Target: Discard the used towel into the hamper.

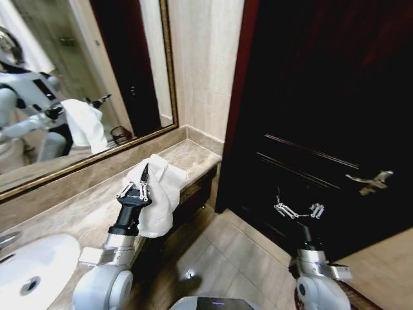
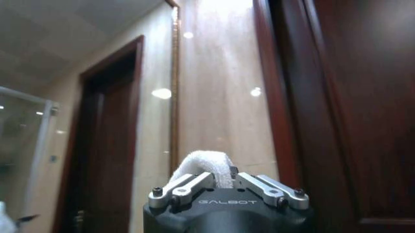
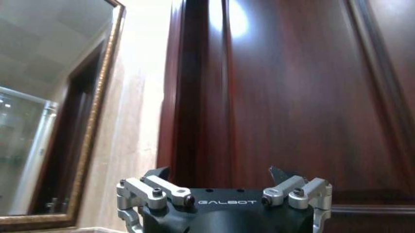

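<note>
Your left gripper (image 1: 143,183) is clamped on the towel (image 1: 158,194); keep that hold and swing gently toward the floor-level hamper (image 1: 119,134), apparently glimpsed in the mirror (image 1: 77,84). Right gripper (image 1: 298,210) waits, spread and empty.

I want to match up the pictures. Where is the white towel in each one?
Head view: the towel hangs from the left gripper, over the counter edge, left of centre.
Left wrist view: a white fold of towel pokes up between the fingers, bottom centre.
Right wrist view: no towel; the right gripper is open.
Shared landmark: the dark door.
</note>
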You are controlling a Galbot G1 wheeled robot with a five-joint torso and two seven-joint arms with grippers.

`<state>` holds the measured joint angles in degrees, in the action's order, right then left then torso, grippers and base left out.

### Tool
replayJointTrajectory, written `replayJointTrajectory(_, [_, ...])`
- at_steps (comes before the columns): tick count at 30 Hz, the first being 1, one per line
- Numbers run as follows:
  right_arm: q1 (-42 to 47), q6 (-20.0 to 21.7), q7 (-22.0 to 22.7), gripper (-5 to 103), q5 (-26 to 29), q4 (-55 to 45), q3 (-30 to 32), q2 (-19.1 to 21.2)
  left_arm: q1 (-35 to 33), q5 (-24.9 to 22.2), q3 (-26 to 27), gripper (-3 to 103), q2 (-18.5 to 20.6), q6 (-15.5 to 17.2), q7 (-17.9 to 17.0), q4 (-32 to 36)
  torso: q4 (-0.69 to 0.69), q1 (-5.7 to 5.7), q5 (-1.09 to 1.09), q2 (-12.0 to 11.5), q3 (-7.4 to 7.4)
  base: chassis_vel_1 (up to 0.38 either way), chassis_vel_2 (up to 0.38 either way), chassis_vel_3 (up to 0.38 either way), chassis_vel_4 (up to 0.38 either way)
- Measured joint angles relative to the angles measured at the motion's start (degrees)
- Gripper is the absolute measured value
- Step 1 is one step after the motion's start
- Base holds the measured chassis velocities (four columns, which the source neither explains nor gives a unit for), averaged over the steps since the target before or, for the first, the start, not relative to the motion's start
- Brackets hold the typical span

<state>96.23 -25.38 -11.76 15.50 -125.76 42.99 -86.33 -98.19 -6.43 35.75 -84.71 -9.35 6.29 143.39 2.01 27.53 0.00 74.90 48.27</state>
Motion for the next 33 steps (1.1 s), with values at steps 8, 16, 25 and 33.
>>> replayJointTrajectory(8, [0.55, -0.46, -0.29, 100, 0.02, 0.41, 0.11, -0.08, 0.42, 0.14, -0.41, 1, 0.33, -0.07, 0.61, -0.06, -0.02, 0.03, 0.0, -0.01, 0.01, -0.123, -0.125, -0.107, -0.116])
replayJointTrajectory(16, [0.22, -0.71, -0.92, 100, -0.02, 1.25, -0.24, -0.25, 0.25, 0.14, -0.88, 1, 0.22, -0.58, 1.55, -0.12, 0.0, -0.01, -0.02, 0.0, 0.0, -0.117, -0.133, -0.133, -0.126])
replayJointTrajectory(25, [0.08, -0.77, -1.01, 100, -0.03, 1.79, -0.38, -0.23, 0.41, 0.1, -1.05, 1, 0.17, -0.63, 2.08, -0.44, -0.01, 0.01, 0.01, -0.01, 0.01, -0.131, -0.126, -0.117, -0.137])
replayJointTrajectory(33, [0.34, -1.1, -1.32, 100, -0.14, 1.88, -0.55, -0.51, 0.47, -0.06, -1.13, 1, 0.38, -0.66, 2.19, -0.79, -0.01, 0.0, -0.01, 0.0, 0.0, -0.132, -0.132, -0.119, -0.127])
